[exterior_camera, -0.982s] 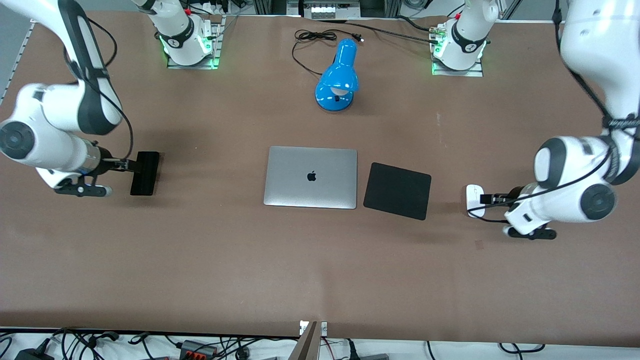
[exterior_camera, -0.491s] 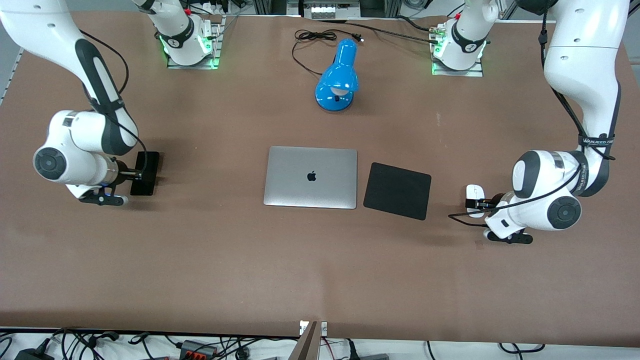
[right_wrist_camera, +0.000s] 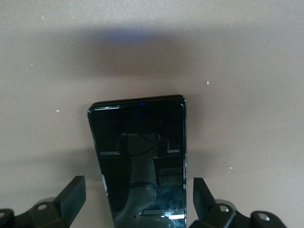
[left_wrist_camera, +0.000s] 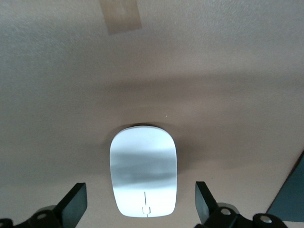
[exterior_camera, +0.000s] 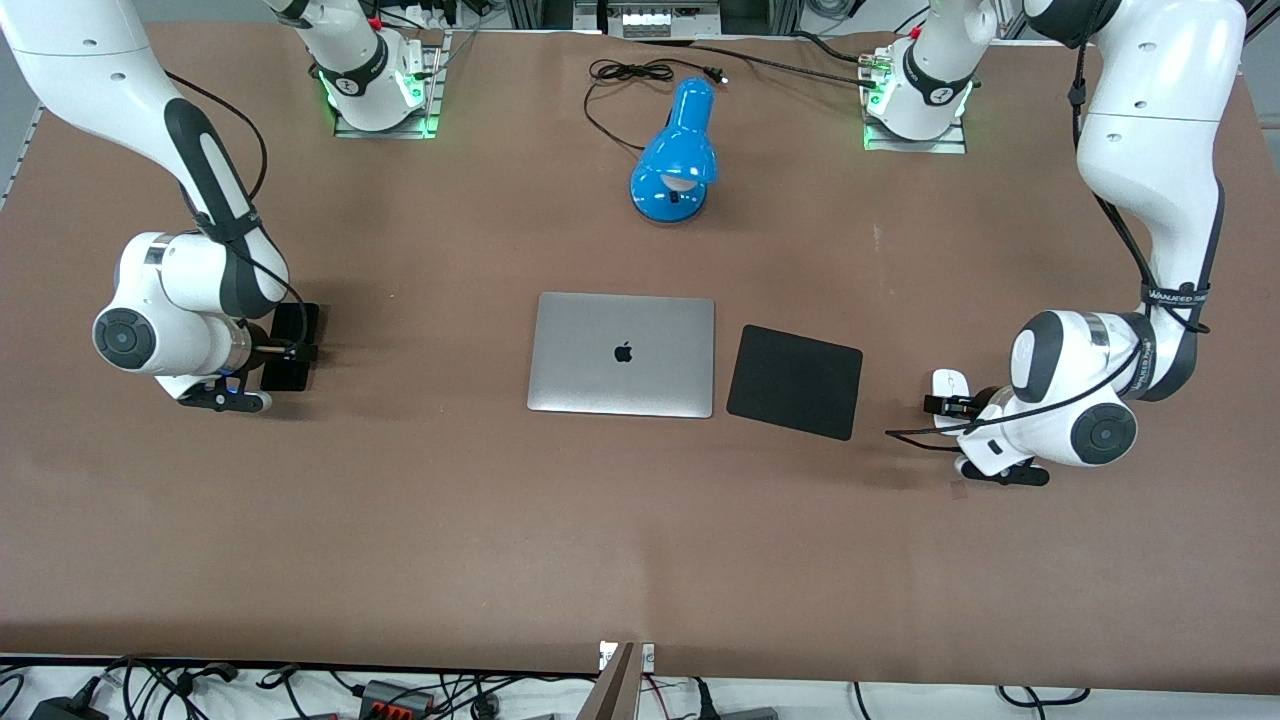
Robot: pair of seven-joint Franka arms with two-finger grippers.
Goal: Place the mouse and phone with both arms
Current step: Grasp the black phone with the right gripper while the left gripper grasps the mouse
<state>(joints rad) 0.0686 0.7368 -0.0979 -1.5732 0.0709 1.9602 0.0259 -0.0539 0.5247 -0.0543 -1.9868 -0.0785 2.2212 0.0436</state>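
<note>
Both tools gape — left tool (left_wrist_camera: 137,209) straddling the mouse (left_wrist_camera: 143,173), right tool (right_wrist_camera: 137,204) apparently straddling the phone (right_wrist_camera: 140,161).

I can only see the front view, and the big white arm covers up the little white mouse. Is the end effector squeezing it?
Observer: No. In the left wrist view the left end effector is open. The mouse lies flat on the table between its fingers, with a gap on each side.
Operator: What about the black phone?
Observer: The right wrist view shows the right end effector open too. The phone lies face up between its fingers, and neither one touches it.
</note>
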